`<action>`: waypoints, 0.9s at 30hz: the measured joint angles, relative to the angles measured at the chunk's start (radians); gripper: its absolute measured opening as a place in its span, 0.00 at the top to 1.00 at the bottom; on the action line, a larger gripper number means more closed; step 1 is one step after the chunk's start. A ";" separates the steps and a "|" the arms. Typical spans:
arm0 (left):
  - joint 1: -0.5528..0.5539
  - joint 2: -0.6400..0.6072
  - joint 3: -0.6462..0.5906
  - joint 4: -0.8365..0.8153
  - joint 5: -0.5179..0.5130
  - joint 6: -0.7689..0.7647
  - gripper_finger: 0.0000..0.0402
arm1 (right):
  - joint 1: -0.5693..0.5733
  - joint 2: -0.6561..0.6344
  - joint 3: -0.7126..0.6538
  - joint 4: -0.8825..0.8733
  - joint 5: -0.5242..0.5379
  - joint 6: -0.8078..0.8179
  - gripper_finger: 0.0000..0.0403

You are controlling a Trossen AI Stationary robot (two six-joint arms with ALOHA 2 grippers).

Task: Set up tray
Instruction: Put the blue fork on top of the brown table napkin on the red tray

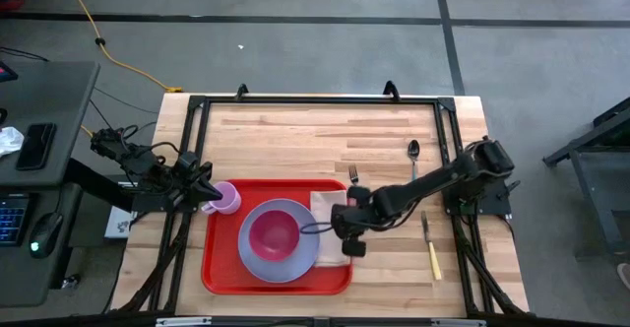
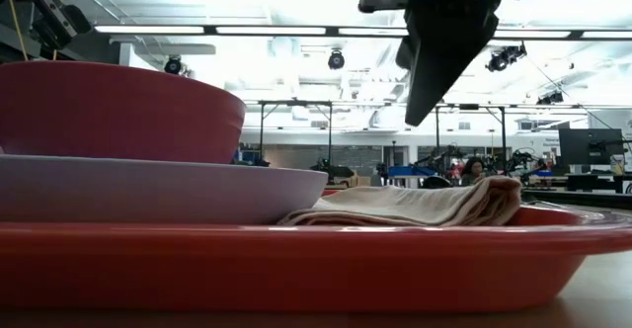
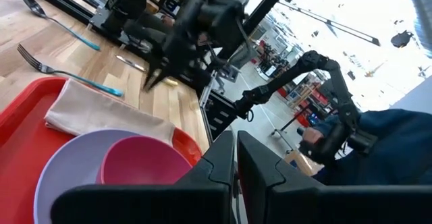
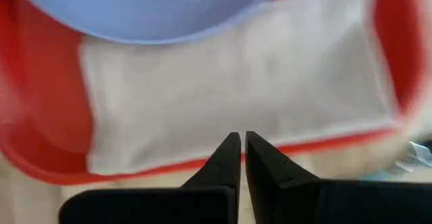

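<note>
Broadly, the wooden desk (image 1: 295,130) carries a red tray (image 1: 219,268) against its near edge, a little toward the left corner. On the tray sits a lavender plate (image 1: 258,258) with a magenta bowl (image 1: 273,232) inside it, and a tan napkin (image 1: 327,205) lies folded along the tray's right side, just beside the plate. A small purple cup (image 1: 227,197) stands in the tray's far left corner. The right gripper (image 1: 352,242) hangs over the tray's right rim above the napkin, its fingers (image 4: 228,158) drawn together with nothing between them. The left gripper (image 1: 205,191) sits at the desk's left edge beside the cup, its fingers (image 3: 223,160) closed together and empty. Off the tray, toward the desk's right edge, lie a fork (image 1: 352,175), a spoon (image 1: 413,155) and a yellow-handled knife (image 1: 432,251). No writing or label can be read on anything.
</note>
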 joint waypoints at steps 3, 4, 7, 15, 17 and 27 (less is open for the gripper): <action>0.000 0.000 0.000 0.000 0.000 0.000 0.88 | -0.011 -0.045 0.000 -0.079 0.047 0.034 0.99; 0.000 0.000 0.000 0.000 0.000 0.000 0.88 | -0.015 -0.058 0.001 -0.106 0.057 0.050 0.99; 0.000 0.000 0.000 0.000 0.000 0.000 0.88 | -0.027 -0.090 0.001 -0.201 0.087 0.101 0.99; 0.000 0.000 0.000 -0.004 -0.001 0.000 0.88 | -0.040 -0.156 0.001 -0.386 0.167 0.178 0.99; 0.000 0.000 0.000 -0.005 -0.001 0.000 0.88 | -0.040 -0.173 0.001 -0.412 0.186 0.177 0.99; 0.000 0.000 0.000 -0.020 -0.006 0.000 0.88 | -0.040 -0.261 0.001 -0.553 0.326 0.170 0.99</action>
